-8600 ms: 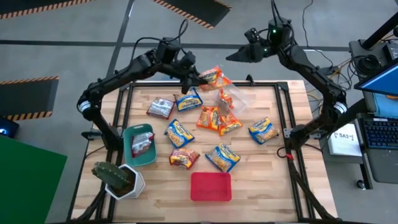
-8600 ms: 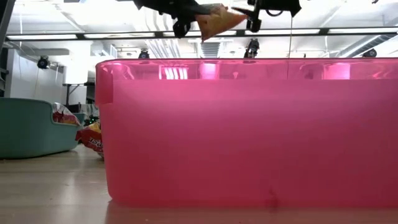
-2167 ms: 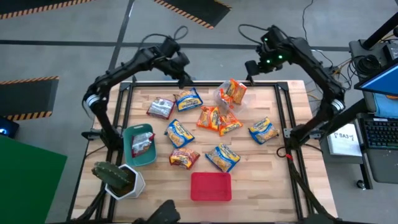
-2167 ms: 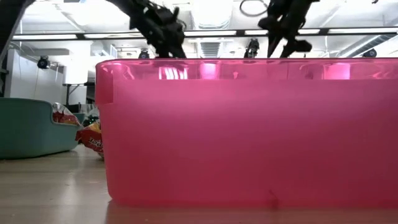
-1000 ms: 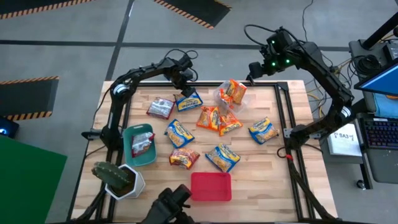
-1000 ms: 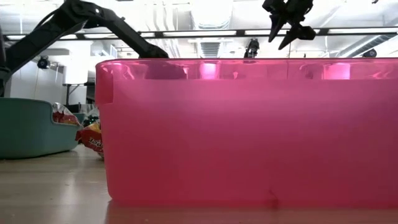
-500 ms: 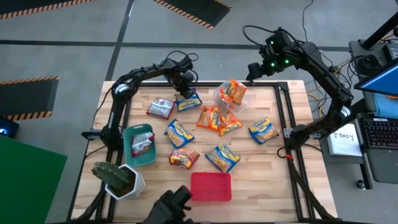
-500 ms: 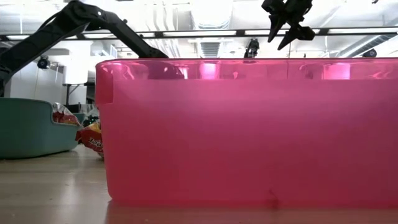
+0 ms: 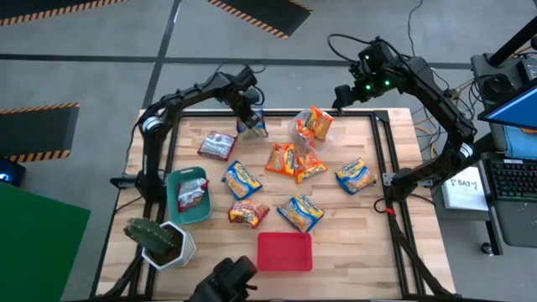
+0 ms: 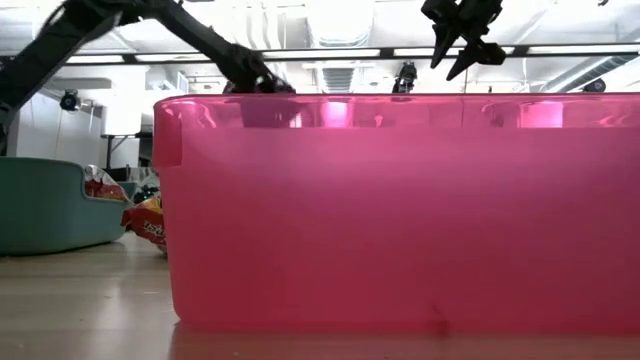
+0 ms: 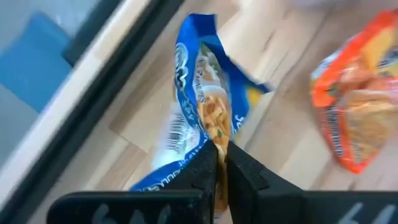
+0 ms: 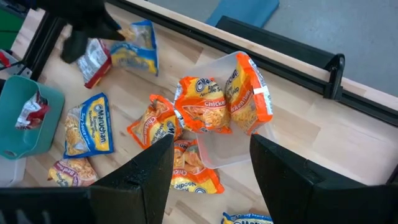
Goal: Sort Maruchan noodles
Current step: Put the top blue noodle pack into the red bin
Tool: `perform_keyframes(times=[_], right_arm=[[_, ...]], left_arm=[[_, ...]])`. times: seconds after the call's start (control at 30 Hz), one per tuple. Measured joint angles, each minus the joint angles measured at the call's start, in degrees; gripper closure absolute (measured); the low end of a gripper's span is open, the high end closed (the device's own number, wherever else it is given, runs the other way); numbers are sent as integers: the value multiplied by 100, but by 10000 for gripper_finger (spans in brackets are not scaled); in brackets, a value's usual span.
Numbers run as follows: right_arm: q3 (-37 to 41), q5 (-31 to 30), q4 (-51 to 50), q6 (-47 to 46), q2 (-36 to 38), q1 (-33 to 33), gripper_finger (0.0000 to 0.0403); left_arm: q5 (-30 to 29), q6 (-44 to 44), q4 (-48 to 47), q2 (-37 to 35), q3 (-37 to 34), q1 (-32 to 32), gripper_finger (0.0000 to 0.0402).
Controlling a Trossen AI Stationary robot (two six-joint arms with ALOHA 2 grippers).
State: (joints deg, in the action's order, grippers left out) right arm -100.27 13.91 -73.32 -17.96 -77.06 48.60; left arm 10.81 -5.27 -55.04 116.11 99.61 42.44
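Pickup step: left claw (image 11: 221, 163), upper-middle of high view, pinched tight on blue-and-yellow packet (image 9: 252, 125). Right claw (image 12: 208, 155) hangs open, empty, over clear bin (image 9: 323, 132). Next: lift pkt, carry to its bin.

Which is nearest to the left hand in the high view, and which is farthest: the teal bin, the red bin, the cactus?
Measured from the left hand, shut on a blue packet at the far edge:
1. Teal bin, on the left side.
2. Cactus, at the near left corner.
3. Red bin, at the near edge; close to the cactus in distance, so 2 and 3 are uncertain.
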Motion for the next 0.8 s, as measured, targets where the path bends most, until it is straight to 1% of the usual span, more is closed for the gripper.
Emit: perform_keyframes(times=[0.2,0.27,0.33,0.43,0.53,0.67,0.8], right_arm=[[80,83,151,8,3,-8,204],[194,386,389,29,4,-50,204],[359,960,738,94,4,-66,204],[709,1877,1525,102,4,-154,200],[1097,2465,2540,-82,2,-299,186],[1438,2556,3854,-335,2,-523,160],[1596,2642,4683,-458,2,-748,139]], left_arm=[[3,-586,117,-753,0,-301,400],[8,-641,250,-1008,-2,-451,401],[7,-642,383,-1268,-2,-603,401],[9,-593,710,-1668,0,-838,401],[12,-508,1134,-2021,1,-1088,401],[22,-248,1595,-2338,1,-1373,401],[21,55,1888,-2496,1,-1587,401]])
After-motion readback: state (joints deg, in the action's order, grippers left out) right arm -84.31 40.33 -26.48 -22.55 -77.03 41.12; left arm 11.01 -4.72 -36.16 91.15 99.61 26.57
